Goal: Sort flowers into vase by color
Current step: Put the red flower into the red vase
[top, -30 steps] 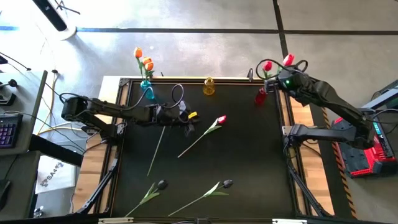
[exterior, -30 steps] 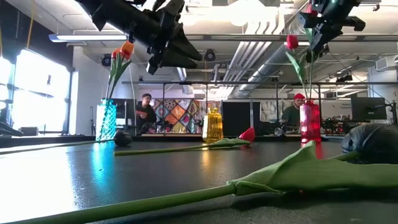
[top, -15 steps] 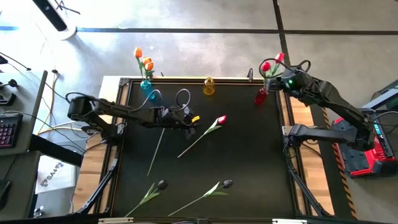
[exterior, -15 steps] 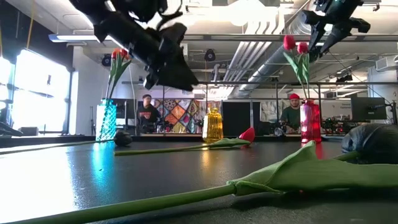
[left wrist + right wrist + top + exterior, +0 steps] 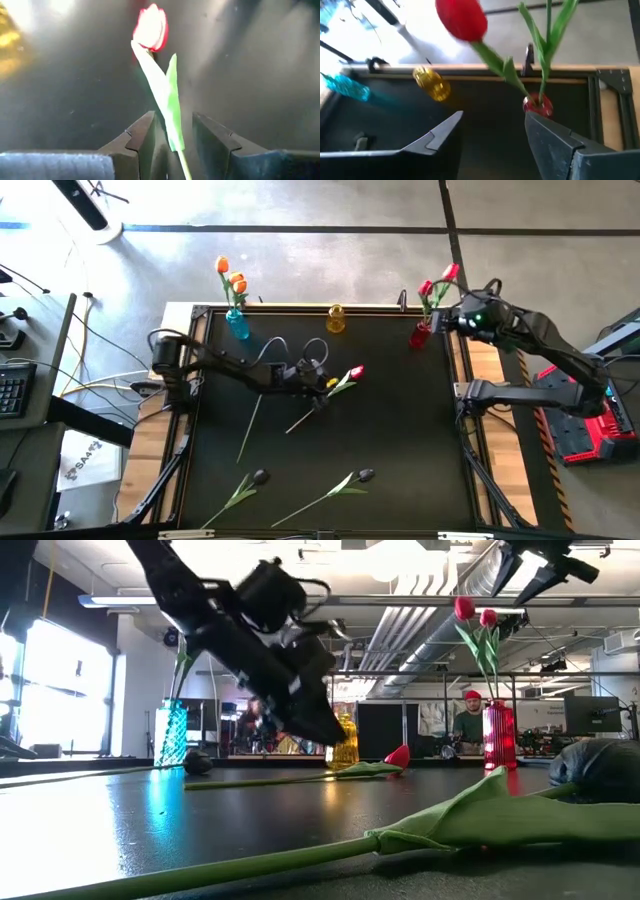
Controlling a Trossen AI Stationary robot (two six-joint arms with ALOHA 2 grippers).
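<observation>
Left claw (image 5: 322,383) open, straddling stem of red tulip (image 5: 355,372) lying mid-surface. Right claw (image 5: 452,320) open, empty, beside red vase (image 5: 420,335) at far right corner, two red tulips inside. Yellow vase (image 5: 336,320) empty.

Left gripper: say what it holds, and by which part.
Nothing yet. The left gripper is open, its fingers on either side of the leafy stem of the red tulip lying on the table.
</observation>
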